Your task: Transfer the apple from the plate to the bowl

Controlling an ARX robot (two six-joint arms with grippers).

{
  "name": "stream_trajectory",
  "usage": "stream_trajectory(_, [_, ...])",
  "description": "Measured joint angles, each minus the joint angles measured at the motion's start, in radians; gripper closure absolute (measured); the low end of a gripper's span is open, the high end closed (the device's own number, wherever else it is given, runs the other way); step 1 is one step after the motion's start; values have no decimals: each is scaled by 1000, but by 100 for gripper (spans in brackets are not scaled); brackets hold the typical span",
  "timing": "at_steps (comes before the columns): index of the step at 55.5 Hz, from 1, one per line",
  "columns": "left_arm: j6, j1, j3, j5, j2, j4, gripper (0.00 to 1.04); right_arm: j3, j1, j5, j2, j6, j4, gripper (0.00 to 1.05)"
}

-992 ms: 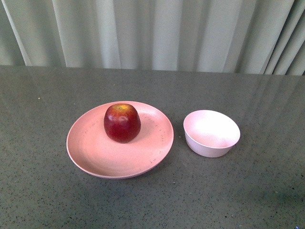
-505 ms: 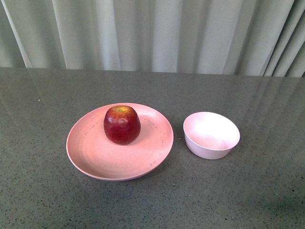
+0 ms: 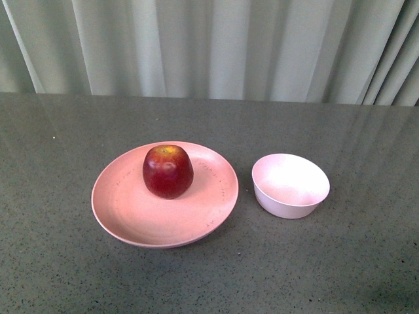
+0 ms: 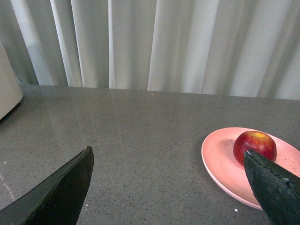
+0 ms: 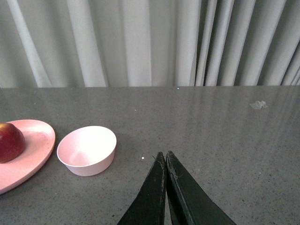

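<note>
The dark-red apple sits upright on the back part of the salmon-pink plate in the front view. The small pale pink bowl stands empty just right of the plate, apart from it. Neither arm shows in the front view. In the left wrist view my left gripper is open and empty above the table, with the apple and plate off to one side of it. In the right wrist view my right gripper is shut and empty, with the bowl, plate and apple off to one side.
The dishes stand on a dark grey speckled table. Pale pleated curtains hang behind its far edge. A pale rounded object shows at the edge of the left wrist view.
The front view has shifted slightly: the table and dishes sit a few pixels lower than in the earliest front view. The apple, plate and bowl keep their places relative to each other.
</note>
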Motion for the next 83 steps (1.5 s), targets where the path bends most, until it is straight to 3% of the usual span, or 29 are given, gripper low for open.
stream_trajectory(7, [0, 0, 0, 0, 0, 0, 9, 0, 0, 0, -1, -1, -1, 100])
stream_trajectory(15, [0, 0, 0, 0, 0, 0, 9, 0, 0, 0, -2, -1, -1, 72])
stream_trajectory(38, [0, 0, 0, 0, 0, 0, 9, 0, 0, 0, -2, 0, -1, 8])
stream_trajectory(47, [-8, 3, 2, 14, 4, -6, 9, 0, 0, 0, -2, -1, -1, 9])
stream_trajectory(51, [-94, 72, 81, 237, 111, -211, 9, 0, 0, 0, -2, -1, -1, 9])
stream_trajectory(56, [-168, 85, 128, 364, 276, -298, 9, 0, 0, 1, -2, -1, -1, 9])
stream_trajectory(67, [-194, 24, 183, 321, 577, -38, 9, 0, 0, 0, -3, -1, -1, 9])
stream_trajectory(83, [-116, -144, 369, 208, 1094, 279, 9, 0, 0, 0, -3, -1, -1, 9])
